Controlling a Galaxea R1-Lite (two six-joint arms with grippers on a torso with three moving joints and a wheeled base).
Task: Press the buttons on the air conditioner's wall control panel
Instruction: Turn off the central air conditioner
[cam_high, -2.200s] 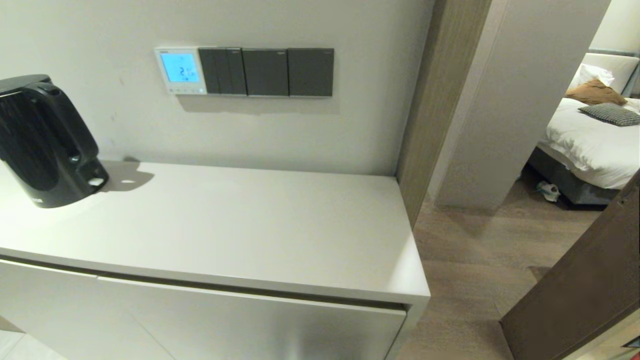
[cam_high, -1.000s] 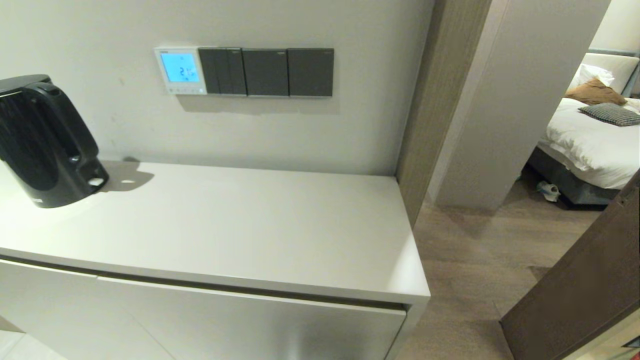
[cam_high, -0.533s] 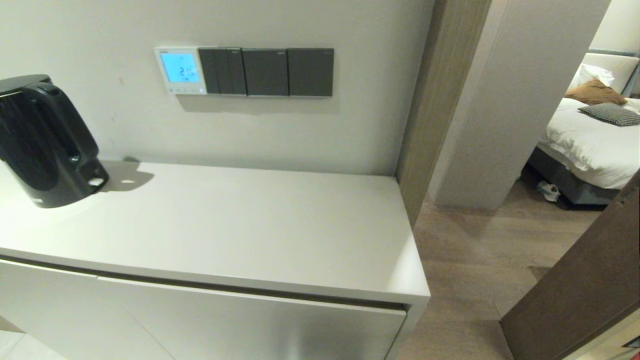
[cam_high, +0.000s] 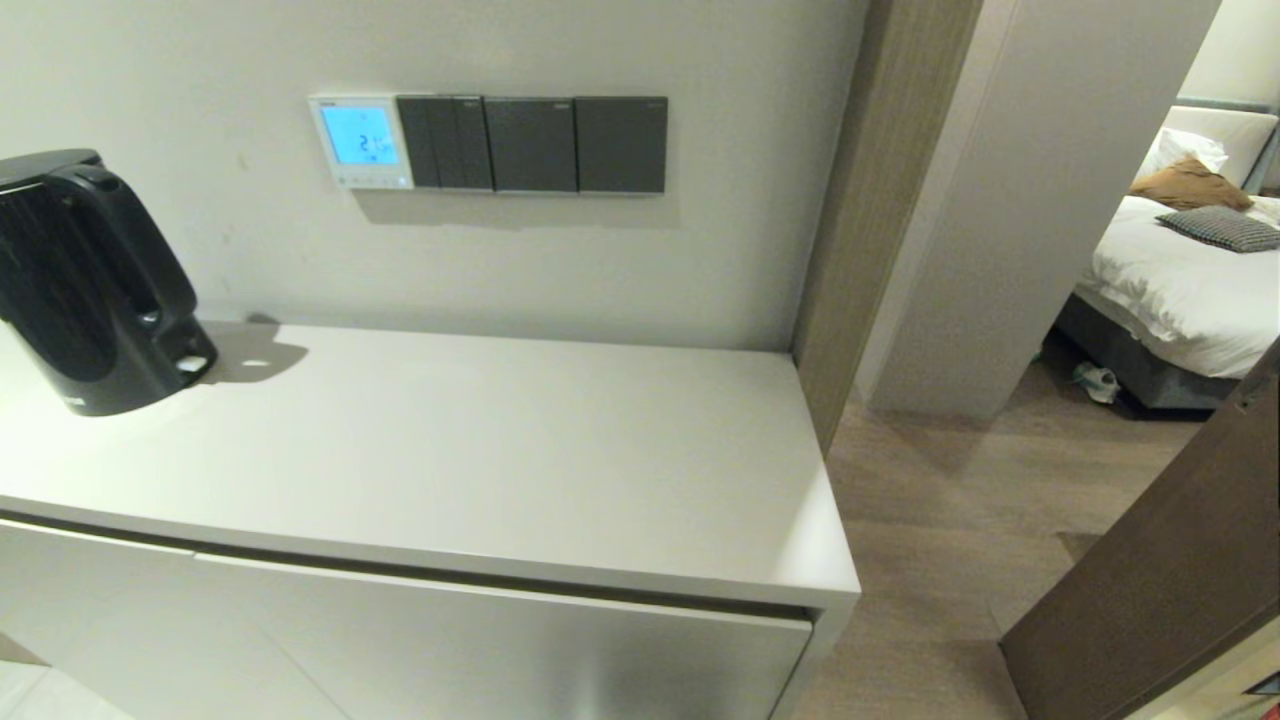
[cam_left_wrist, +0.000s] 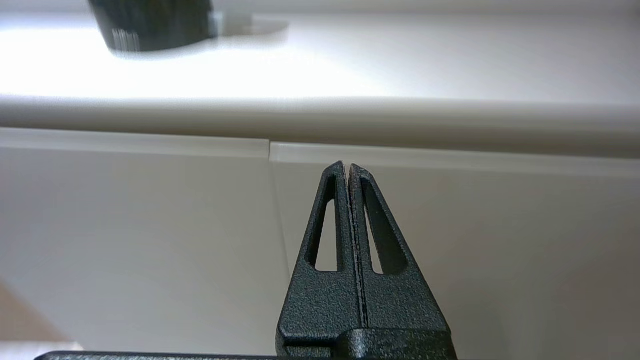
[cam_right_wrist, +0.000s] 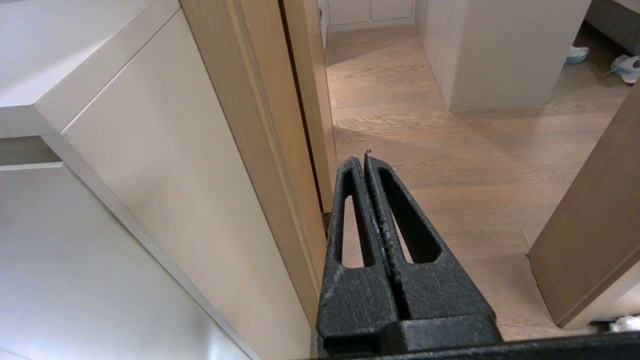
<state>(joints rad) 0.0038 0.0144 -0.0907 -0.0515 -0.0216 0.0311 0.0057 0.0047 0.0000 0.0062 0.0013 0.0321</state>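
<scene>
The air conditioner's control panel (cam_high: 361, 141) is a white square on the wall above the cabinet, with a lit blue screen and a row of small buttons under it. Neither arm shows in the head view. My left gripper (cam_left_wrist: 347, 166) is shut and empty, low in front of the cabinet doors, below the countertop edge. My right gripper (cam_right_wrist: 363, 159) is shut and empty, low beside the cabinet's right end, over the wooden floor.
Three dark switch plates (cam_high: 533, 144) sit right of the panel. A black kettle (cam_high: 88, 281) stands at the left of the white countertop (cam_high: 480, 450). A wooden door frame (cam_high: 880, 190) and an open door (cam_high: 1160, 590) are at the right, with a bed (cam_high: 1190, 270) beyond.
</scene>
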